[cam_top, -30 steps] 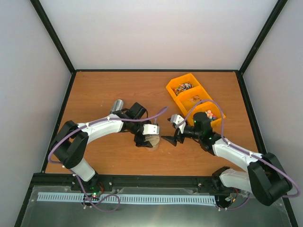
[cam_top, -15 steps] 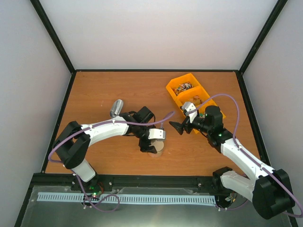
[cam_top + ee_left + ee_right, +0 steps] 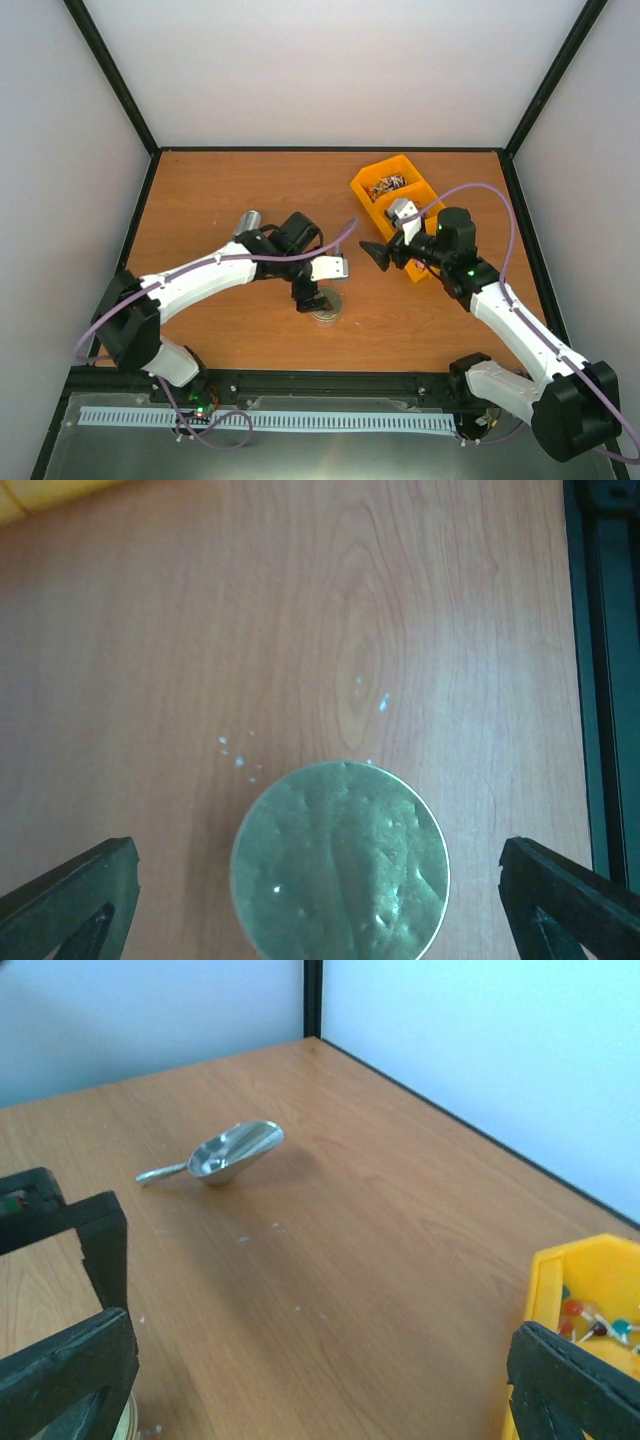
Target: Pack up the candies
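Note:
A round container with a silvery-green top (image 3: 340,865) stands on the wooden table (image 3: 220,190). It also shows in the top view (image 3: 326,310). My left gripper (image 3: 320,905) is open right above it, one finger on each side, not touching. My right gripper (image 3: 320,1380) is open and empty over bare table, between the container and the yellow bin (image 3: 560,1280). The yellow bin (image 3: 375,205) has three compartments. Small brownish candies (image 3: 387,184) lie in its far compartment. A few coloured candies (image 3: 592,1318) show in the right wrist view. A metal scoop (image 3: 232,1150) lies empty on the table (image 3: 246,224).
Black frame rails run round the table, one at the near edge (image 3: 600,680). White walls stand close behind and at both sides. My right arm covers the bin's nearer compartments in the top view. Small white crumbs (image 3: 240,755) dot the wood by the container.
My right gripper has pulled away from the container, up and right toward the yellow bin. My left gripper has shifted slightly over the container, whose silvery top now shows.

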Robot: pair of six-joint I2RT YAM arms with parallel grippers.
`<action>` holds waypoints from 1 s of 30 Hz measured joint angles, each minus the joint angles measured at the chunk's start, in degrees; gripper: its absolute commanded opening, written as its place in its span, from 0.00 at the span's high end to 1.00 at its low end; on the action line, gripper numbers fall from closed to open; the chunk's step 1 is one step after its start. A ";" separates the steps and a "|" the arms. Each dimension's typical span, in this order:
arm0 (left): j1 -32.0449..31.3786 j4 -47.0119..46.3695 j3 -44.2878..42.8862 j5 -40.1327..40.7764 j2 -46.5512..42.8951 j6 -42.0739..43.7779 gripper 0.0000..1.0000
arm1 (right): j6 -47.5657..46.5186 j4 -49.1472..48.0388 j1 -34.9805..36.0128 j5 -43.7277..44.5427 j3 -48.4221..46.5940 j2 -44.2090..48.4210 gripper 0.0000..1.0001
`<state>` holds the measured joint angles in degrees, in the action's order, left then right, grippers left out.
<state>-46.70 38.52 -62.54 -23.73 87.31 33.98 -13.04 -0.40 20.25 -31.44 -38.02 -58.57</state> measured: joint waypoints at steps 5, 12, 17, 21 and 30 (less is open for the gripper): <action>0.46 0.46 -2.47 1.09 -4.50 -1.66 0.00 | 0.07 3.43 -0.26 0.50 -5.95 -1.40 0.00; 4.37 1.97 -6.56 2.12 -6.38 -5.88 0.00 | 0.92 9.42 -1.18 0.79 -15.93 -6.21 0.00; 11.04 3.10 -11.72 2.19 -6.51 -10.03 0.00 | 3.30 13.29 -5.16 -0.52 -21.59 -10.43 0.00; 17.40 3.30 -13.07 1.11 -8.00 -13.07 0.00 | 5.68 16.02 -12.39 -4.09 -25.51 -14.16 0.00; 36.52 3.48 -12.59 -1.92 -9.18 -19.76 0.00 | 9.27 19.78 -30.42 -15.21 -29.59 -19.19 0.00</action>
<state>-10.17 42.00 -75.13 -25.65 78.13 14.22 -3.77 19.38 -10.17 -46.65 -67.61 -77.76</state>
